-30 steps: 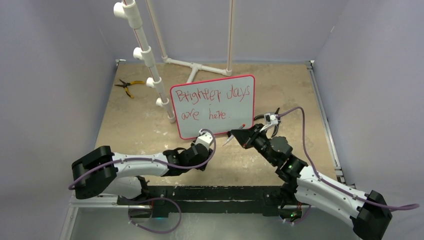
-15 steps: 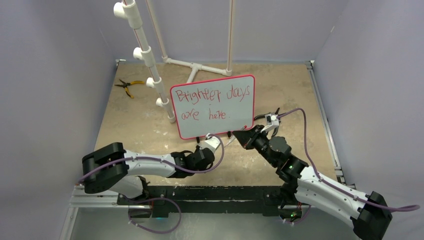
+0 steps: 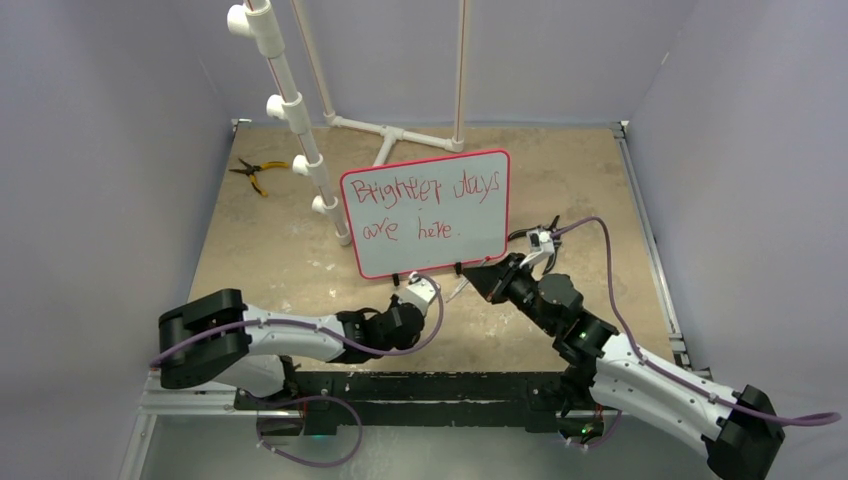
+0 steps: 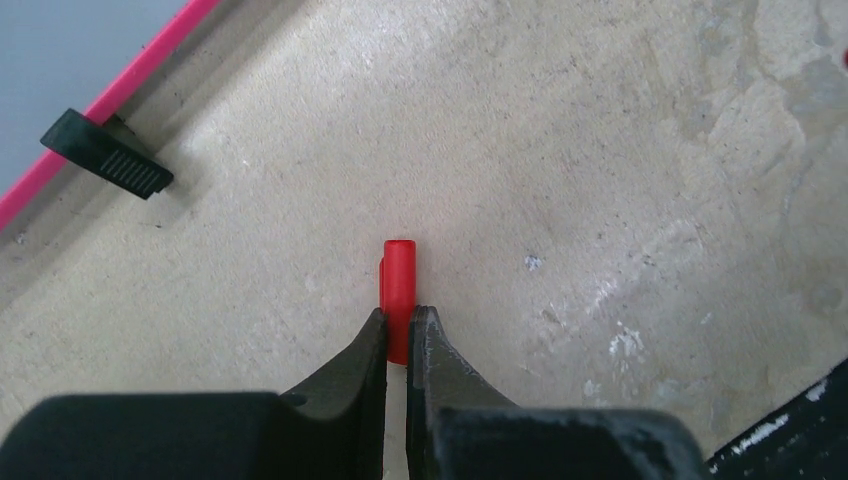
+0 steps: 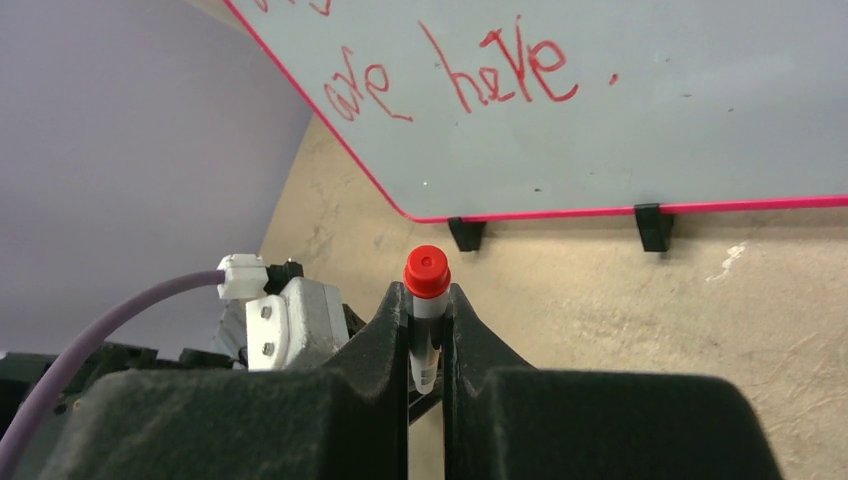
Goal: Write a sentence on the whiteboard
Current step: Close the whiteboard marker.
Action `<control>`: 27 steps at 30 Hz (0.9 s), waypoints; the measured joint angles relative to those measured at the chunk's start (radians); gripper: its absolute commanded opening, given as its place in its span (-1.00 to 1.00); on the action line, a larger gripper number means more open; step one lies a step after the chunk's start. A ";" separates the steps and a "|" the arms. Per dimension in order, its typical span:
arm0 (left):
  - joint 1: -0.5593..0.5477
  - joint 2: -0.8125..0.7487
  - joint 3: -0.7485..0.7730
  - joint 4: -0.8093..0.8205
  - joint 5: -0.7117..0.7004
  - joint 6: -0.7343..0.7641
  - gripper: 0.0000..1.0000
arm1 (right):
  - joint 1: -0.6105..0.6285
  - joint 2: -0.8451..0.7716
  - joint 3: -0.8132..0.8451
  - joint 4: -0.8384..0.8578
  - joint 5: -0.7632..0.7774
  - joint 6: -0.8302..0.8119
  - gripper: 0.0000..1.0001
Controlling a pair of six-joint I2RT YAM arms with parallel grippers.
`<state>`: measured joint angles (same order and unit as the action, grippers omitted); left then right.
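A small red cap (image 4: 398,275) is being pinched by the left tool (image 4: 398,335) over the tabletop (image 3: 560,180). A red-ended marker (image 5: 427,272) is being gripped by the right tool (image 5: 428,300), near the whiteboard (image 3: 485,235), which is being borne upright by black feet; the sentence (image 3: 420,190) "Brighter days are here." is being displayed in two rows.

The whiteboard (image 3: 485,245) face is smooth and faintly glossy, edged by a thin red plastic frame on matt black plastic feet (image 5: 654,226). The table (image 3: 570,180) is rough, mottled beige and matt, scuffed pale in patches. The red cap (image 4: 398,280) is smooth plastic with a soft sheen. The left gripper (image 4: 398,315) has matt black plastic fingers (image 4: 345,375). The PVC pipes (image 3: 290,100) look glossy white.
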<state>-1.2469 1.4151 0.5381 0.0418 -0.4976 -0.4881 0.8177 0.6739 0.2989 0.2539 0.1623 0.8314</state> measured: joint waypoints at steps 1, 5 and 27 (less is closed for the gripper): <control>-0.001 -0.021 -0.027 0.029 0.012 -0.001 -1.00 | 0.000 -0.003 -0.002 0.002 -0.010 0.006 -1.00; -0.007 -0.126 -0.140 0.145 0.077 0.002 -1.00 | 0.000 -0.023 -0.038 0.037 -0.071 0.041 -1.00; -0.013 -0.334 -0.322 0.446 0.338 0.028 -1.00 | 0.000 0.084 -0.095 0.117 -0.188 0.121 -1.00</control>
<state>-1.2594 1.0809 0.2165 0.4873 -0.1593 -0.4599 0.8181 0.7574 0.2039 0.3714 -0.0254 0.9524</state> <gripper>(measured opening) 0.046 0.090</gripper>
